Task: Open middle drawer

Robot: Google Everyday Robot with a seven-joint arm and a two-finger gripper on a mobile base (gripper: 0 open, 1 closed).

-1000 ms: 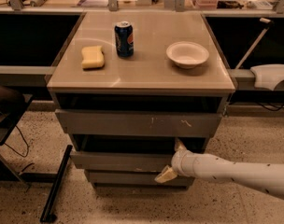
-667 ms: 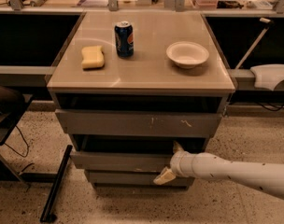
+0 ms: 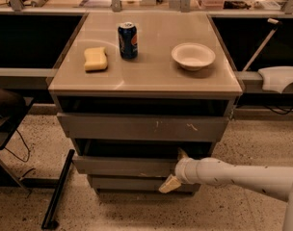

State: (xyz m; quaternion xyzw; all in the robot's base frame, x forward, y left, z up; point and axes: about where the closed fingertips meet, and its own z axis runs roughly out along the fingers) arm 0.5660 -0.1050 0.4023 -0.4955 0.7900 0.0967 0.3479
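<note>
The middle drawer [image 3: 122,166] is the mid-sized plain grey front between the larger scratched top front [image 3: 141,127] and the narrow bottom front [image 3: 127,183]. It stands out a little, with a dark gap above it. My gripper [image 3: 176,169] reaches in from the right on a white arm [image 3: 233,174] and sits at the right end of the middle drawer's front. One finger [image 3: 182,154] hooks over the front's top edge into the gap. The other finger [image 3: 167,184] lies across the face below. The open jaws straddle the front panel.
The cabinet top [image 3: 146,76] holds a yellow sponge [image 3: 96,58], a blue soda can [image 3: 127,40] and a white bowl [image 3: 193,56]. A black bar [image 3: 57,189] leans on the floor at the left. A dark chair [image 3: 4,119] stands at the far left.
Hardly anything differs; my gripper stays at the right end of the middle drawer's front and the drawer's position looks the same.
</note>
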